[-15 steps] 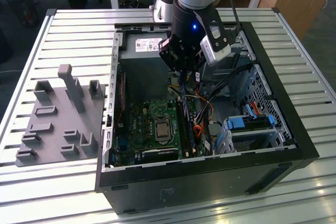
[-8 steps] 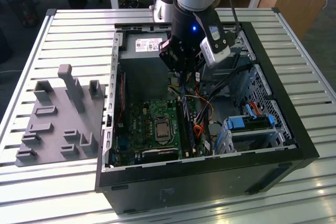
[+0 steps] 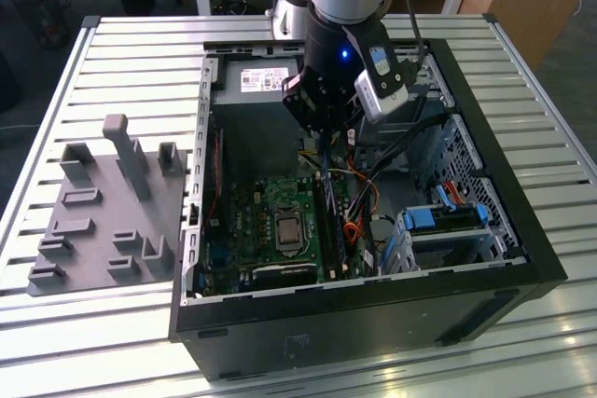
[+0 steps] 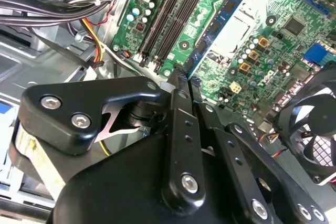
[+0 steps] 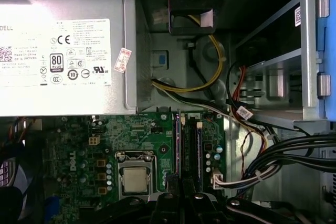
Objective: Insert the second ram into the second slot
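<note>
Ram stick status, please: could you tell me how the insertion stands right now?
Claw shut, over the memory slots. One blue ram stick standing in the slot nearest the CPU socket. Cables off to the side, none across the slots.

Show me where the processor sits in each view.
Exterior view: processor mid-board, on the exterior view's left of the memory slots.
First wrist view: silver square alongside the same slots.
Second wrist view: pale square alongside those slots.
Shared landmark: the memory slots.
</note>
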Tool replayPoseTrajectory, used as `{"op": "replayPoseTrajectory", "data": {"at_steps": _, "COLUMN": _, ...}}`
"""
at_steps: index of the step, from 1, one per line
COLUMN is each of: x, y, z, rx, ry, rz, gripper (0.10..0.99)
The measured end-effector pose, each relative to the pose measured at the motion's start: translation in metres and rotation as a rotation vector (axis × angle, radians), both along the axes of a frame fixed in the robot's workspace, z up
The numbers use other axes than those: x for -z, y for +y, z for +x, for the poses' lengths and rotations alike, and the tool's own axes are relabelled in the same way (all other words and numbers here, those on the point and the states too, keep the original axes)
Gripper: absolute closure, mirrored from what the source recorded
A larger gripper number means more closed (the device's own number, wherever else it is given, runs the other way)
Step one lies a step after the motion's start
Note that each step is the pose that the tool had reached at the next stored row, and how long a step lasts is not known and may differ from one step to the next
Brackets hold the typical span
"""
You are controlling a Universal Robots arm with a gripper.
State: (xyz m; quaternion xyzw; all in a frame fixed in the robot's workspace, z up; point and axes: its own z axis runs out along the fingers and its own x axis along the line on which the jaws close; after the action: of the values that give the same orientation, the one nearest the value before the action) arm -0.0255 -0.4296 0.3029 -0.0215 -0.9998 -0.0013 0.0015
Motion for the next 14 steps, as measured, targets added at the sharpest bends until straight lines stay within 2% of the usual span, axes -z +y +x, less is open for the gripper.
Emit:
{"op": "replayPoseTrajectory", "data": {"at_steps": 8, "x": 0.0066, "y": 0.0000, "z": -0.0001, "rx": 0.000, "ry": -0.0001, "rz": -0.001, "gripper": 0.949}}
{"op": "replayPoseTrajectory", "data": {"at_steps": 14, "x": 0.0102, "y": 0.0000, "z": -0.0001, "rx": 0.000, "ry": 0.0041, "rz": -0.001, "gripper": 0.949}}
